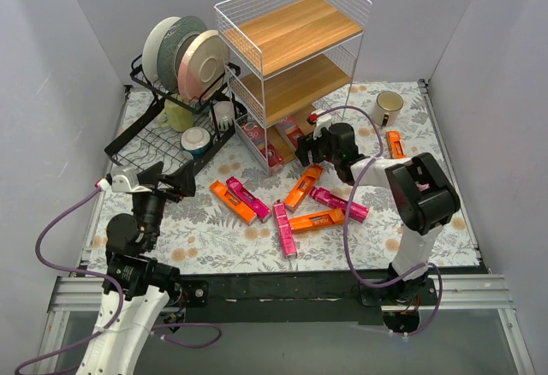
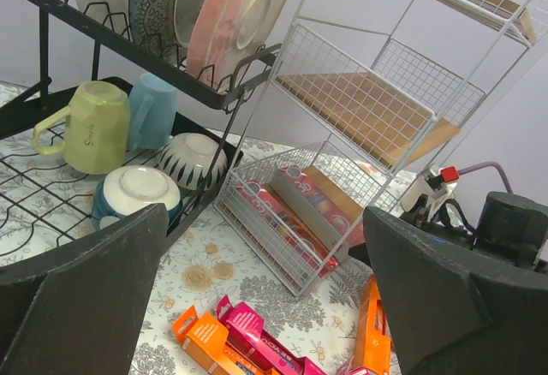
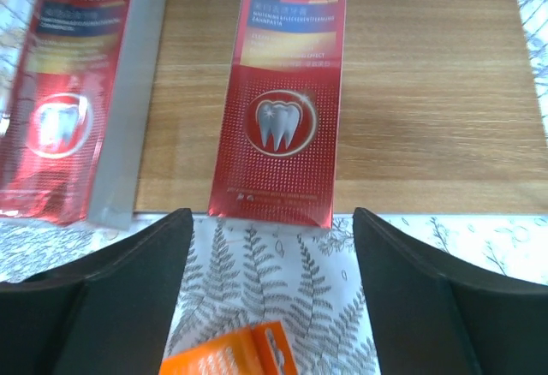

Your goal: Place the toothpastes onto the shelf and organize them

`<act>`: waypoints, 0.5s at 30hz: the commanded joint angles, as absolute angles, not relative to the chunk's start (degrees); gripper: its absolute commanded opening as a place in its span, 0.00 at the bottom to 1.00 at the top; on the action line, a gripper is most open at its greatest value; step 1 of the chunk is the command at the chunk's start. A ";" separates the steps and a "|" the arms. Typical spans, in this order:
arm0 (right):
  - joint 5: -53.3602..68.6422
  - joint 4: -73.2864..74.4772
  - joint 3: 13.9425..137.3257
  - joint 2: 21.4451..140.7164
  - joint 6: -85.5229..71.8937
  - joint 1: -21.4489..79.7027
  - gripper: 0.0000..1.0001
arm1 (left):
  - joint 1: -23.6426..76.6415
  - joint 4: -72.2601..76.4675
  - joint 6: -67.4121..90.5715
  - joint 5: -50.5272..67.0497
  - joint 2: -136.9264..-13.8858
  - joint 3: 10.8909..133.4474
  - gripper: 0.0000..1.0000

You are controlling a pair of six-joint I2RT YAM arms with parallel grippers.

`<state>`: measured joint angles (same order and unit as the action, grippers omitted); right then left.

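The right pincer (image 3: 270,214) stands open at the bottom board of the shelf (image 1: 295,32), gripping nothing. A dark red toothpaste box (image 3: 278,92) lies flat on that board just ahead of its tips, with a second red box (image 3: 60,92) beside it. The left pincer (image 2: 265,211) hangs wide open and empty, left of the shelf. The job looks early: at least two boxes are shelved, while seven lie loose in front of and beside the shelf, four orange boxes (image 1: 304,187) and three pink boxes (image 1: 283,228). The shelf's two upper boards are bare
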<state>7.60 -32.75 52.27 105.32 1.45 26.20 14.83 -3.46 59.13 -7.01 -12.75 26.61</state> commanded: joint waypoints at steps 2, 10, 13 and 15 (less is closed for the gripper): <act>5.72 -30.59 50.37 95.30 1.85 25.84 0.86 | 15.03 -3.78 58.27 -7.21 -11.08 26.98 0.98; -8.23 -13.40 45.53 81.49 0.71 24.88 0.91 | 15.73 -4.04 58.62 -7.91 -6.60 26.81 0.98; -15.19 -5.22 45.35 75.78 -1.93 22.69 0.94 | 16.26 -4.13 58.62 -8.26 -3.79 26.72 0.98; -20.09 -1.16 45.35 71.91 -4.55 21.01 0.96 | 16.61 -4.22 58.62 -8.96 -1.77 26.63 0.98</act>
<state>-7.51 -12.80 45.84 78.11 0.03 24.16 15.86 -3.49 59.16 -7.51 -5.08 26.61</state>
